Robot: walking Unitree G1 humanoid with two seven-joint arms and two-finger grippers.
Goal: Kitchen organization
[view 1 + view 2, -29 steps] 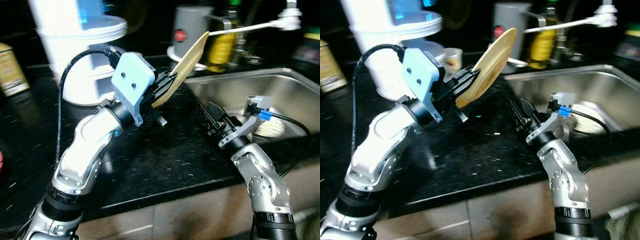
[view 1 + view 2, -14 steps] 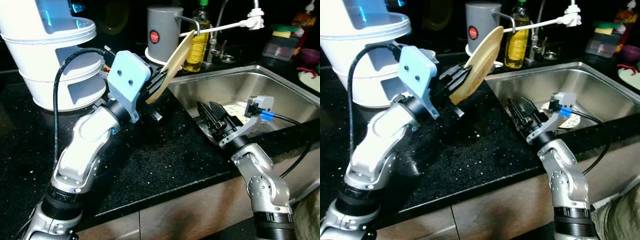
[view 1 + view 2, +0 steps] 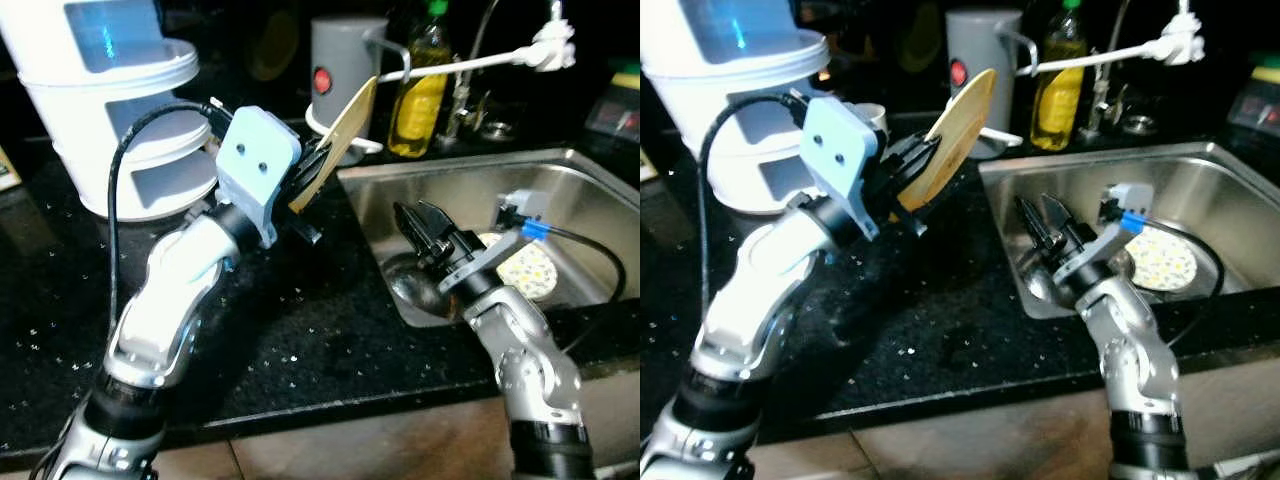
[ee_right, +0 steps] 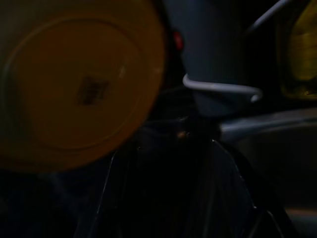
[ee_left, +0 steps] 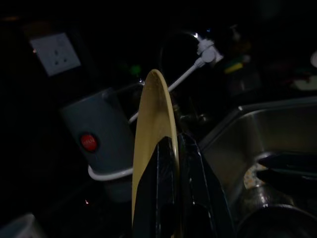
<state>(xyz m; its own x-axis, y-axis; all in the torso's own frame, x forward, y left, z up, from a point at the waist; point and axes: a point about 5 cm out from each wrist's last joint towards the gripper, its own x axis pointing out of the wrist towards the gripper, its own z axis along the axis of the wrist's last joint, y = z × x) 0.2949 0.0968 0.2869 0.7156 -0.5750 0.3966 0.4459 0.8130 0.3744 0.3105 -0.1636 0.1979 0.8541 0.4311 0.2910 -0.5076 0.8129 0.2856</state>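
Kettle point(image 3: 338, 55) behind sink point(image 3: 590, 190); counter point(image 3: 300, 320) left

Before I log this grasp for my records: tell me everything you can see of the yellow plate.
The yellow plate is a round, plain, matte disc with a shallow raised rim, possibly plastic or bamboo. It is held on edge, tilted, above the black counter beside the sink. The left gripper pinches its lower rim; nothing else touches it.

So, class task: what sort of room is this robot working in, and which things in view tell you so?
Most likely a home kitchen: a stainless steel sink set into a black speckled countertop, a grey electric kettle and a bottle of oil behind it.
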